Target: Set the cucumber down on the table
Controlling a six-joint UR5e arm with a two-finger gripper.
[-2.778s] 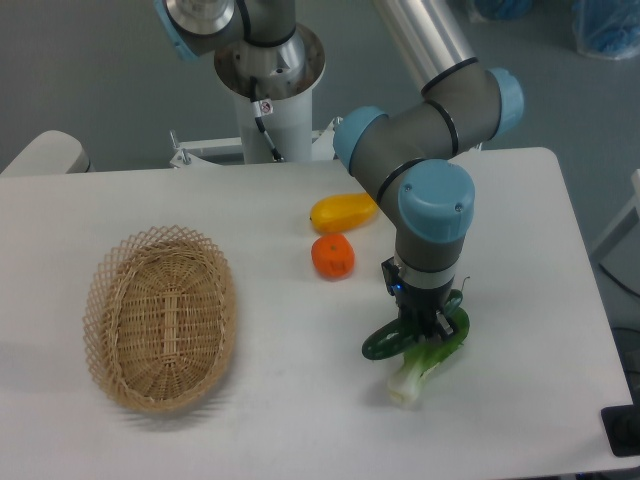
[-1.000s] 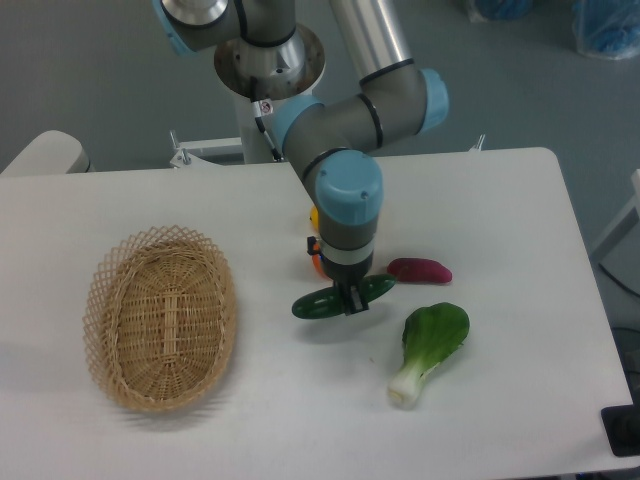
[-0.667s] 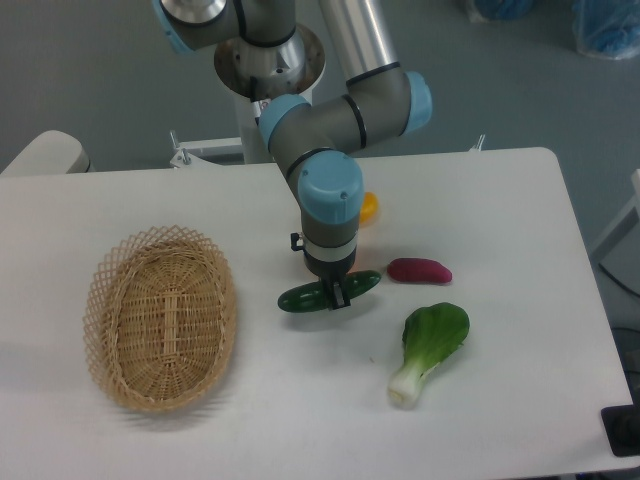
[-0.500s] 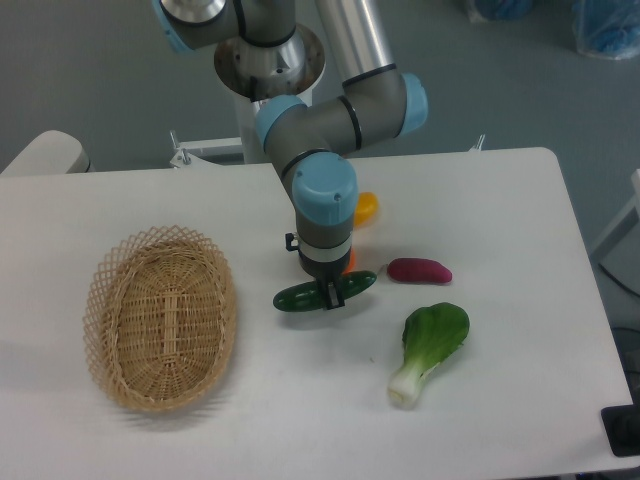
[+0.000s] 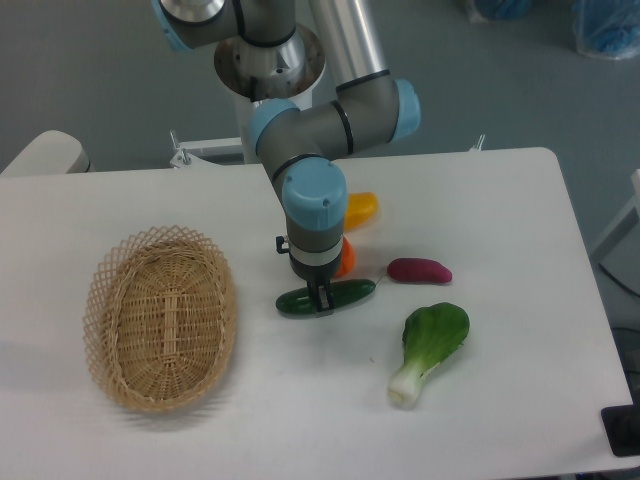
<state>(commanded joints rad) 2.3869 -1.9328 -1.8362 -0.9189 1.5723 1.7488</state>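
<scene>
A single arm reaches down over the white table, its gripper clamped around the middle of the one dark green cucumber, which lies nearly level at or just above the tabletop; whether it touches cannot be told. Just behind the gripper sits one orange fruit, mostly hidden by the wrist, and behind that one yellow fruit, also partly covered. One dark red, oblong item lies to the right of the cucumber, near but apart from it. One bok choy rests nearer the front edge, leaf end toward the red item, white stem toward the camera. One wicker basket stands well apart on the left side of the table.

Compared with the picture from 2.8 seconds ago, the gripper and cucumber have moved left, away from the bok choy, which then lay under the cucumber. Over the last half second the cucumber has shifted little, and sits slightly lower. The basket, bok choy and red item have stayed put.
</scene>
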